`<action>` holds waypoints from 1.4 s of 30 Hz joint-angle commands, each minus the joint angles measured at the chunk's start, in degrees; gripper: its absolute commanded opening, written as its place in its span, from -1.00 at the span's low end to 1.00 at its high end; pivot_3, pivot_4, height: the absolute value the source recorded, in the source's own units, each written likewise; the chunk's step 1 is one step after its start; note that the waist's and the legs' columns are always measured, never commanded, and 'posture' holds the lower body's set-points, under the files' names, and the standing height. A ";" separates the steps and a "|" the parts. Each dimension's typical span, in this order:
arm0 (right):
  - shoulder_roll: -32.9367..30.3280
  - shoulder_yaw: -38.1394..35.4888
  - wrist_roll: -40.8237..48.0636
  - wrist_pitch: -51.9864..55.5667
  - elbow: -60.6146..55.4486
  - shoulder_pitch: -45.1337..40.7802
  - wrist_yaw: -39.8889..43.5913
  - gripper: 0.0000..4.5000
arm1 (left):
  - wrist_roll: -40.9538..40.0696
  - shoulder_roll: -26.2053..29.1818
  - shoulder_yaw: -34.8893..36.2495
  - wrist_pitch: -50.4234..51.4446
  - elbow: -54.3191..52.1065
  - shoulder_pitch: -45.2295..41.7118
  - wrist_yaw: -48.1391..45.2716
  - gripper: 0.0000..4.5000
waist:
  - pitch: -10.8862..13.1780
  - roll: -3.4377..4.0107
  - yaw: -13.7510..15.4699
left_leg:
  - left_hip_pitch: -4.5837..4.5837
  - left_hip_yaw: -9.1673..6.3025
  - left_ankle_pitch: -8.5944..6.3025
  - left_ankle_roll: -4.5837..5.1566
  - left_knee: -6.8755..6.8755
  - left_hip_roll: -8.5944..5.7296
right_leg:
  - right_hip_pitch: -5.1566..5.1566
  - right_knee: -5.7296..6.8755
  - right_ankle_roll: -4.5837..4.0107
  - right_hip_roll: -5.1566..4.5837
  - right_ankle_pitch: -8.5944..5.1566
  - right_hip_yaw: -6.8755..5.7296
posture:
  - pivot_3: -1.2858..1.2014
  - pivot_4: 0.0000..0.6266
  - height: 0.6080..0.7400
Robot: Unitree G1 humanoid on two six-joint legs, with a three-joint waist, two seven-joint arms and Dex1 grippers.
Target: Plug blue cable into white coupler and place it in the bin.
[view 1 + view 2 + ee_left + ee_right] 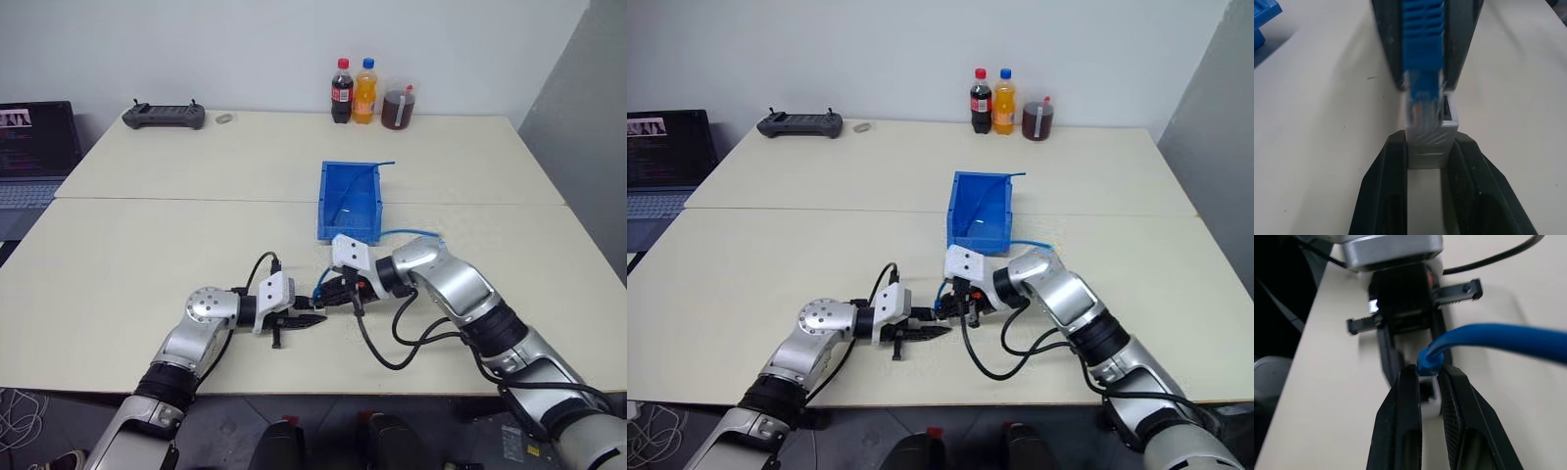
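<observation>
Near the front edge of the counter (147,255), the two end effectors are meeting tip to tip. On the left, the left end effector (309,319) is pointing to the right, its black fingers (1382,196) drawn in narrow and clamping the white coupler (1431,142) between them, the dark socket facing outward. Opposite it, the right end effector (336,293) is pointing to the left and slightly downward, its fingers (1403,426) pinching the ribbed boot of the blue cable (1508,340) just behind the clear plug. In the left wrist view that plug is touching the coupler's face but sitting a little to one side of the socket opening; whether it is seated I cannot tell. From the grip, the cable is arching up and running back across the counter toward the bin (351,202), with its far part draping over the bin's rim. Beyond the end effectors, the bin is standing mid-counter. At the far edge are standing two bottles (353,91) and a jug (398,107), with a black controller (164,116) off to the left.
</observation>
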 commanded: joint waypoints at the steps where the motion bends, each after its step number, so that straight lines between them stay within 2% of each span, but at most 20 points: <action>1: 0.63 0.23 -0.94 -1.74 -0.09 -0.75 -0.64 -0.89 | 1.05 -0.46 -1.48 -0.09 -0.87 0.55 -0.32 -0.65 | 0.00 0.00 0.19 | -0.03 0.00 0.00 0.00 0.00 -0.02 | 0.00 -0.04 0.00 -0.02 0.00 0.00 | 0.03 -0.52 1.00; 10: -0.61 -2.48 0.04 -0.78 0.47 -1.72 -0.48 -0.89 | 0.98 -0.12 -1.13 0.23 -1.44 1.04 -0.43 -0.65 | 0.00 0.00 0.16 | -0.03 0.00 0.00 0.00 0.00 -0.03 | -0.01 -0.05 0.00 -0.06 0.00 -0.01 | 0.03 -0.52 1.00; 17: -5.43 -5.98 2.77 3.78 -5.04 -3.00 1.69 -0.89 | 0.87 0.39 -0.84 0.22 -1.68 1.35 -0.69 -0.65 | 0.00 0.00 0.15 | -0.04 0.00 0.00 0.01 -0.01 -0.03 | -0.01 -0.06 -0.01 -0.06 0.00 -0.01 | 0.03 -0.52 1.00; 32: -8.94 -3.18 3.58 8.82 -15.39 0.24 2.35 -0.89 | 1.15 0.76 -0.93 0.24 -0.37 0.02 -1.53 -0.65 | 0.00 0.00 0.11 | -0.05 0.00 0.00 0.01 -0.03 -0.02 | -0.03 -0.07 0.00 -0.05 0.00 -0.01 | 0.03 -0.52 1.00; 42: -9.79 1.62 0.68 6.44 -15.53 1.00 1.17 -0.89 | 1.51 0.27 -0.97 -0.13 0.03 -0.18 -1.38 -0.65 | 0.00 0.00 0.10 | -0.05 0.01 0.00 0.01 -0.02 -0.02 | -0.03 -0.07 0.00 -0.04 0.00 0.00 | 0.03 -0.52 1.00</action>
